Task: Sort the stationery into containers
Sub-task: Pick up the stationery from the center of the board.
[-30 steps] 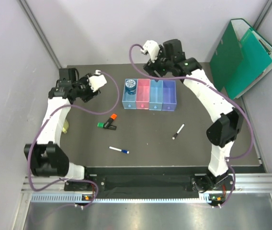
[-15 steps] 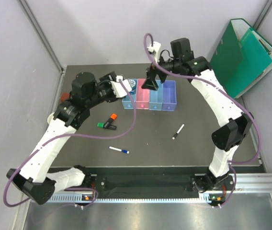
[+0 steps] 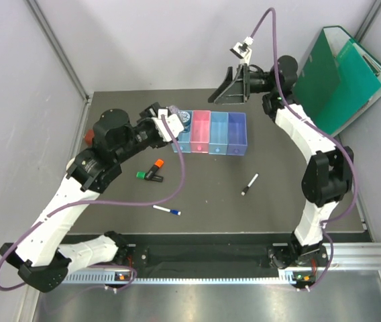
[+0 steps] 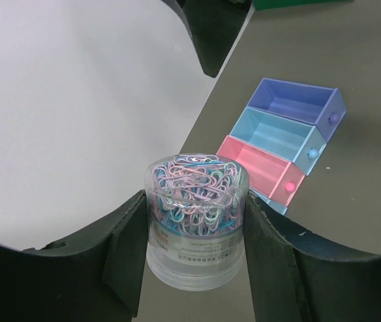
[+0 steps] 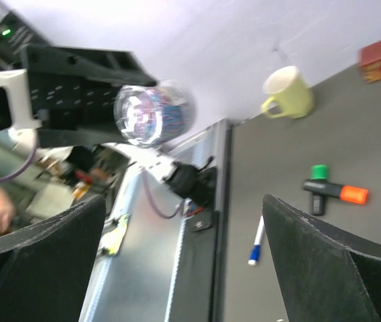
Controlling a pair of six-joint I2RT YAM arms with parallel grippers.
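While my left jaws grip a clear round tub of coloured paper clips [image 4: 196, 215] by its sides, one black finger [image 4: 127, 251] against each flank, the tub is tipped well over and lifted off the tabletop [image 3: 271, 201]. It hangs at the left end of the row of bins [image 3: 210, 134]; whether it is over the end bin or just beside it I cannot tell. From my left wrist I see the purple-blue bin [image 4: 298, 107], a light blue bin [image 4: 278, 137] and the pink bin [image 4: 257, 168] lying past the tub, all three with nothing in them. My right jaws are spread wide with nothing between them, raised high at the far edge of the tabletop, well apart from the bins. On the tabletop in front of the row lie the orange-and-black highlighter [image 3: 155, 166] and the green highlighter [image 3: 147, 176], touching each other, with the blue-capped pen [image 3: 167, 210] nearer my bases and the black-and-white marker [image 3: 249, 184] off to the right. A pale yellow cup [image 5: 288, 92] sits at the left edge, and green folders [image 3: 341, 74] lean at the far right.
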